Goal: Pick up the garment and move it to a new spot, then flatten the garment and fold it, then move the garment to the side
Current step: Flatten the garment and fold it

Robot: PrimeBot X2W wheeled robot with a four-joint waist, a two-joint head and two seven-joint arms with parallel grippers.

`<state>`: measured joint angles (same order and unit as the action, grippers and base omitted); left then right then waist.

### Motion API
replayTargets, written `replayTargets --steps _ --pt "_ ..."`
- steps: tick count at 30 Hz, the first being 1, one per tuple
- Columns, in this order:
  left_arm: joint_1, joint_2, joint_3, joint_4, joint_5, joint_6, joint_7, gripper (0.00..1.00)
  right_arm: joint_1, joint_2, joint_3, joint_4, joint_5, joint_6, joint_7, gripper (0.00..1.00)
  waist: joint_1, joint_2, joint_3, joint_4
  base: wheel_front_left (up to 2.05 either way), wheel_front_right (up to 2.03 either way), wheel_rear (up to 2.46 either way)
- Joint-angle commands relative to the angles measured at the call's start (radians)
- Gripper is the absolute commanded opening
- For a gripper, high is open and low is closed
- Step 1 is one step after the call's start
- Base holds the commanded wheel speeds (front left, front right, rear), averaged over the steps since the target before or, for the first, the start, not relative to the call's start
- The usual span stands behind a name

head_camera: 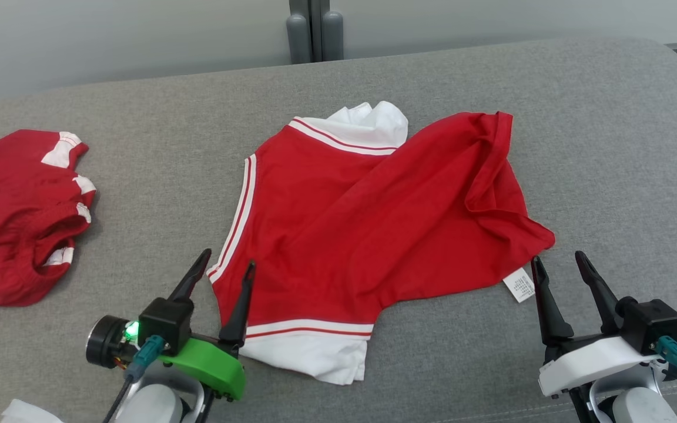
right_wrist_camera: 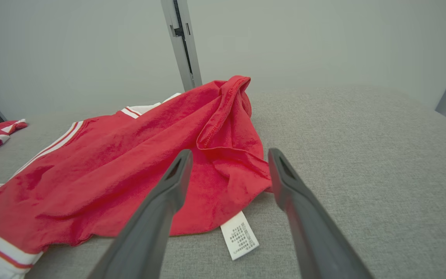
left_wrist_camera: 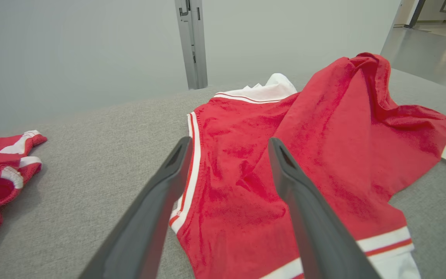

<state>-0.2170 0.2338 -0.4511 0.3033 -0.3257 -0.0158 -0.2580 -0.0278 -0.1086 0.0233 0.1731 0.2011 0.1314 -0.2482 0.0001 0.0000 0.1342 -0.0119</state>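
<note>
The garment (head_camera: 362, 235) lies crumpled near the middle of the grey padded surface (head_camera: 609, 147). Its right half is folded over and ridged, and a white sleeve shows at its near edge.

Both end effectors are released and neither holds cloth. The left gripper (head_camera: 228, 258) stands spread at the striped near-left edge. The right gripper (head_camera: 557, 257) stands spread just beside the near-right corner, by the care label (head_camera: 519, 285).

Hazards:
- If you close on the doubled right fold, you will likely catch two layers and lock the crease in.
- A pinch on the label alone may slip.
- Unequal pulls would skew the cloth.
- Keep it apart from the second red garment (head_camera: 15, 217) at the left.
</note>
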Motion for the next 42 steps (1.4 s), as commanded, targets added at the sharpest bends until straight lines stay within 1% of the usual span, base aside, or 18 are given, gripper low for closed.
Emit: replayTargets --steps 1,4,7,18,19,20,21,22,26,29,31,36,42 --pt "-0.016 0.011 0.016 0.020 -0.015 0.008 -0.008 1.00 -0.012 -0.003 0.000 0.003 0.009 -0.001 -0.005 1.00 -0.0001 0.0000 0.012 -0.012 0.00 0.00 0.00" --pt "-0.023 0.022 0.043 0.080 -0.030 0.005 -0.006 1.00 -0.021 -0.004 -0.001 0.006 0.010 -0.001 -0.007 1.00 -0.0001 0.0000 0.024 -0.022 0.00 0.00 0.00" --pt "-0.029 0.018 0.055 0.152 -0.047 -0.003 -0.007 1.00 -0.026 -0.004 0.000 0.008 0.010 -0.001 -0.009 1.00 -0.0001 0.0000 0.034 -0.030 0.00 0.00 0.00" --pt "-0.070 -0.043 0.034 0.382 -0.070 -0.058 -0.005 1.00 -0.048 0.007 0.008 0.013 -0.003 -0.001 -0.012 1.00 -0.0001 0.0000 0.059 -0.034 0.00 0.00 0.00" --pt "-0.077 -0.050 0.028 0.406 -0.073 -0.065 -0.005 0.96 -0.052 0.008 0.010 0.014 -0.003 -0.001 -0.012 1.00 -0.0001 0.0000 0.061 -0.034 0.00 0.00 0.00" --pt "-0.083 -0.056 0.024 0.424 -0.078 -0.070 -0.004 0.48 -0.055 0.008 0.011 0.015 -0.002 -0.001 -0.012 1.00 -0.0001 0.0000 0.062 -0.034 0.00 0.00 0.00" --pt "-0.091 -0.061 0.016 0.442 -0.074 -0.077 -0.004 0.17 -0.059 0.008 0.013 0.015 -0.002 -0.001 -0.013 1.00 -0.0001 0.0000 0.063 -0.035 0.00 0.00 0.00" --pt "-0.101 -0.065 0.014 0.447 -0.071 -0.081 -0.004 0.00 -0.061 0.009 0.014 0.016 -0.002 -0.001 -0.012 1.00 -0.0001 0.0000 0.063 -0.035 0.00 0.00 0.00" --pt "-0.140 -0.074 0.025 0.424 -0.060 -0.088 -0.005 0.00 -0.064 0.007 0.016 0.017 0.001 -0.001 -0.013 1.00 -0.0001 0.0000 0.067 -0.038 0.00 0.00 0.00" --pt "-0.165 -0.070 0.043 0.360 -0.040 -0.089 -0.006 0.00 -0.065 0.008 0.014 0.015 0.003 -0.001 -0.014 1.00 -0.0001 0.0000 0.068 -0.039 0.00 0.00 0.00" --pt "-0.174 -0.077 0.044 0.304 -0.024 -0.091 -0.006 0.00 -0.063 0.007 0.011 0.016 0.005 -0.001 -0.015 1.00 -0.0001 0.0000 0.067 -0.041 0.00 0.00 0.00" --pt "-0.192 -0.084 0.007 0.210 0.007 -0.097 -0.006 0.00 -0.064 0.011 0.010 0.016 0.004 -0.001 -0.016 1.00 -0.0001 0.0000 0.070 -0.050 0.00 0.00 0.00" --pt "-0.224 -0.126 -0.061 0.203 0.018 -0.105 0.007 0.00 -0.080 0.014 0.013 0.017 0.003 -0.001 -0.017 1.00 -0.0001 0.0000 0.083 -0.061 0.00 0.00 0.00"
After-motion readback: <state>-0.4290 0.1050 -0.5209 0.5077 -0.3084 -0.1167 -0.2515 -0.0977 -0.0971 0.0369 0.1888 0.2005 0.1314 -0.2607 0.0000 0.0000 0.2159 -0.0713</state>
